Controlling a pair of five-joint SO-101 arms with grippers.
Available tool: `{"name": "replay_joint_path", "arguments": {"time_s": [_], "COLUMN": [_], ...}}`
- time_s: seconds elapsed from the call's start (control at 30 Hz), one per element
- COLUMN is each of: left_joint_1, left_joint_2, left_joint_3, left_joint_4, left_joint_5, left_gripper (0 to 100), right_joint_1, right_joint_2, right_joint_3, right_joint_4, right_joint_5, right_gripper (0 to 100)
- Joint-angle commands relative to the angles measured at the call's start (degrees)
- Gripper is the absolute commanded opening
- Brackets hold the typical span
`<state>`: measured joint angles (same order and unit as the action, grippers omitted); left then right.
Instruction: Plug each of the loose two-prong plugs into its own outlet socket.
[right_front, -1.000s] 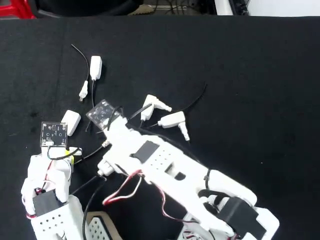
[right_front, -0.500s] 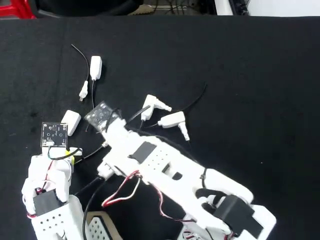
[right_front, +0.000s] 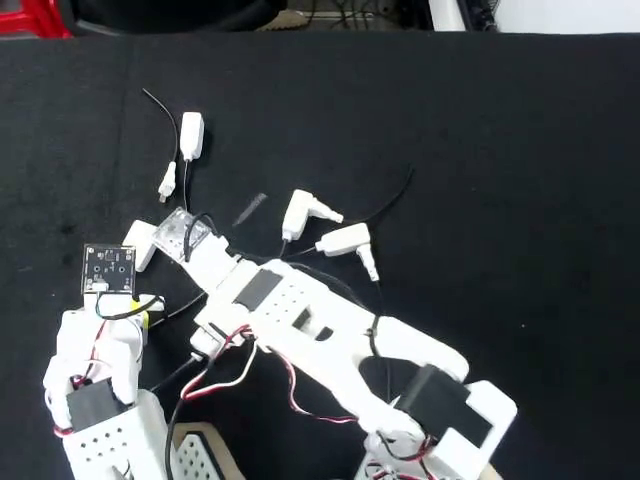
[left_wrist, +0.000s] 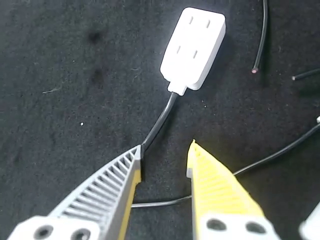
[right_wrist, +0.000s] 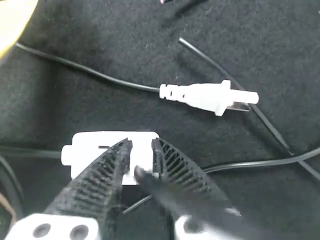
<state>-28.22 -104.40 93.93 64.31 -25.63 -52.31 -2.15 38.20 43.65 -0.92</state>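
Over the last second the right gripper (right_wrist: 140, 144) has turned a little and come lower over the white socket (right_front: 140, 245). Its fingers are closed above the socket's top face, and a dark cord runs from between the tips. The left gripper (left_wrist: 165, 152) has not moved. It hangs back from the socket along the socket's black cord (left_wrist: 160, 120), with its fingers well apart and empty. A small plug (right_wrist: 210, 97) lies on the table (right_front: 500, 150) just beyond the socket, prongs bare. Two angled plugs lie well apart from the socket, on the right arm's side. Both are already seated in sockets of their own. The closed grip over the white socket suggests the right arm means to insert the plug it holds there.
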Motion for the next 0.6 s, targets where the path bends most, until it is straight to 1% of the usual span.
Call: {"name": "replay_joint_path", "arguments": {"time_s": [0.0, 0.17, 0.43, 0.57], "left_joint_1": [-0.57, -0.66, -0.66, -0.66], "left_joint_2": [-0.35, -0.35, -0.35, -0.35], "left_joint_3": [-0.4, -0.4, -0.4, -0.4], "left_joint_4": [-1.14, -1.14, -1.14, -1.14], "left_joint_5": [0.53, 0.53, 0.53, 0.53], "left_gripper": [15, 15, 15, 15], "right_joint_1": [2.02, 6.59, 7.3, 10.11], "right_joint_2": [-1.98, -7.25, -10.95, -11.21], "right_joint_3": [-0.4, -0.13, 1.45, 1.63], "right_joint_4": [1.49, 1.85, 1.85, 1.41], "right_joint_5": [2.55, 8.26, 14.15, 18.02], "right_gripper": [1.2, 1.2, 1.1, 1.1]}}
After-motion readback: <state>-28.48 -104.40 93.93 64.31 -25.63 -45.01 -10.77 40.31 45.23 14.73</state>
